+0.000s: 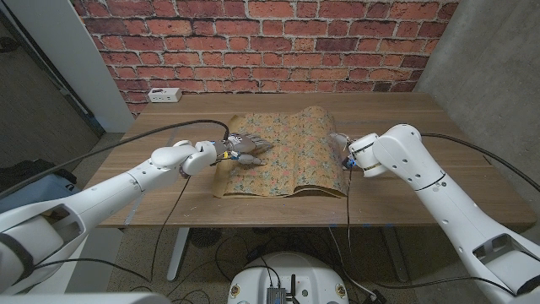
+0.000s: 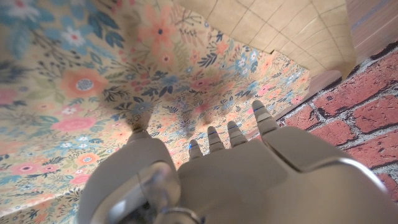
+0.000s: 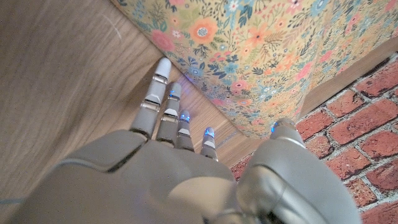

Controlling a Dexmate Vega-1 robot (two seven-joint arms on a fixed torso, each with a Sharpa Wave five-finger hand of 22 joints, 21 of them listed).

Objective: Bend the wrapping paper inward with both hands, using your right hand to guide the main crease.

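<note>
A floral wrapping paper (image 1: pixel 291 156) lies in the middle of the wooden table (image 1: pixel 405 114), its right part arched up in a hump. My left hand (image 1: pixel 242 148) lies on the paper's left part with its fingers spread. In the left wrist view that hand (image 2: pixel 211 180) hovers close over the floral print (image 2: pixel 93 81), and the paper's plain gridded back (image 2: pixel 280 28) curls over beyond it. My right hand (image 1: pixel 341 143) stands at the paper's right edge. Its fingers (image 3: pixel 163 102) stretch out along the table beside the raised floral edge (image 3: pixel 273 43), holding nothing.
A white box lies at the table's back left corner. A brick wall (image 1: pixel 270 34) stands behind the table. Bare wood runs along the front edge and right of the paper.
</note>
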